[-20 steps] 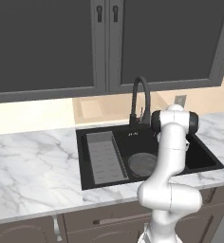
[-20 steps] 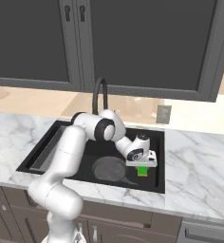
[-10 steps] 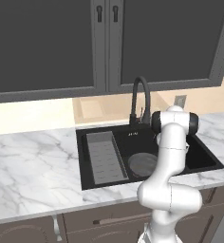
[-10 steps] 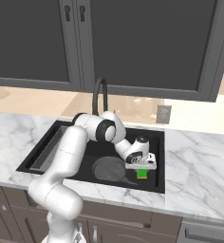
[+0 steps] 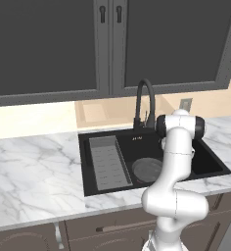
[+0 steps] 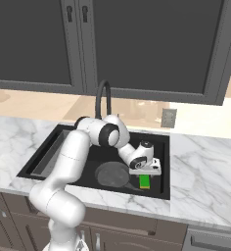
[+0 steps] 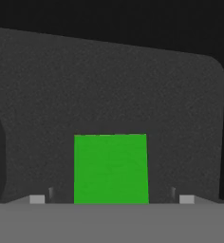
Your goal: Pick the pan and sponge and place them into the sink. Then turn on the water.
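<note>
The green sponge (image 6: 145, 182) lies flat on the floor of the black sink (image 6: 162, 147), at its front right. My gripper (image 6: 145, 176) hangs just over it, pointing down. In the hand view the sponge (image 7: 110, 168) sits between the two fingertips (image 7: 36, 199) with a gap on each side, so the gripper (image 7: 111, 199) is open around it. The round dark-grey pan (image 6: 112, 174) rests on the sink floor just left of the sponge, and it also shows beside the arm in the left base view (image 5: 146, 169). No water runs from the black gooseneck faucet (image 6: 103, 98).
A grey ribbed tray (image 5: 107, 162) fills the sink's left part. The faucet (image 5: 144, 105) stands at the sink's back rim. Marble counter (image 5: 34, 166) stretches on both sides, with dark wall cabinets (image 5: 49, 44) above. An outlet (image 6: 168, 117) sits on the back wall.
The gripper sank a little with the sponge toward the sink floor, then its jaws spread and let the sponge go.
</note>
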